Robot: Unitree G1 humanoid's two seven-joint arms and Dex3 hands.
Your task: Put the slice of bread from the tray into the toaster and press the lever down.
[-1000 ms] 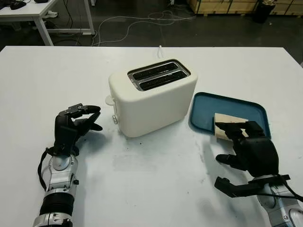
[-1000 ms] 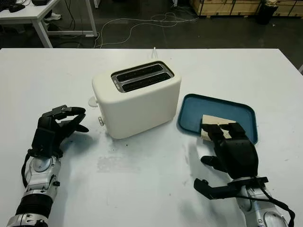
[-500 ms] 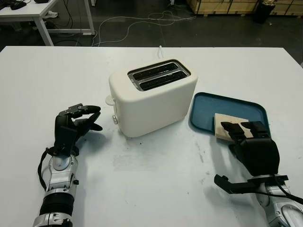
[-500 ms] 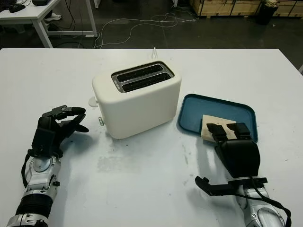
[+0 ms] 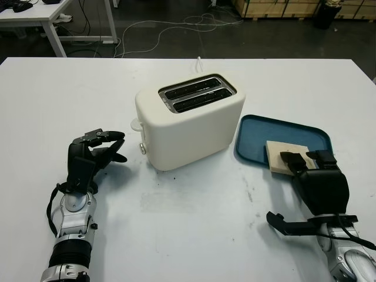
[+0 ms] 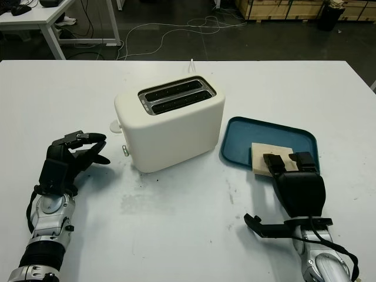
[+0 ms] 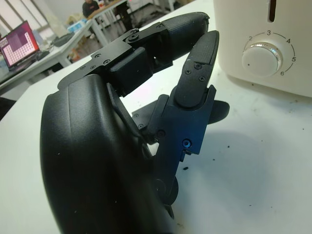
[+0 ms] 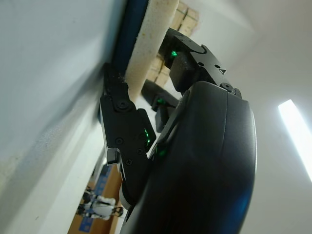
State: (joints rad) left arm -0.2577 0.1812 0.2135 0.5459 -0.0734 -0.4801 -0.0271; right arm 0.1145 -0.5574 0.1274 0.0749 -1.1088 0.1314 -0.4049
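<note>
At lower right, the right hand (image 5: 310, 170) reaches over the bread (image 5: 281, 157) on the tray's (image 5: 282, 130) near edge, fingers not visibly closed; pinching the soft slice carelessly could tear it.

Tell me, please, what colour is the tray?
Teal blue; the tray shows best in the left eye view.

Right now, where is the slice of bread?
The slice of bread lies in the blue tray, right of the toaster, with the right hand on its near edge.
</note>
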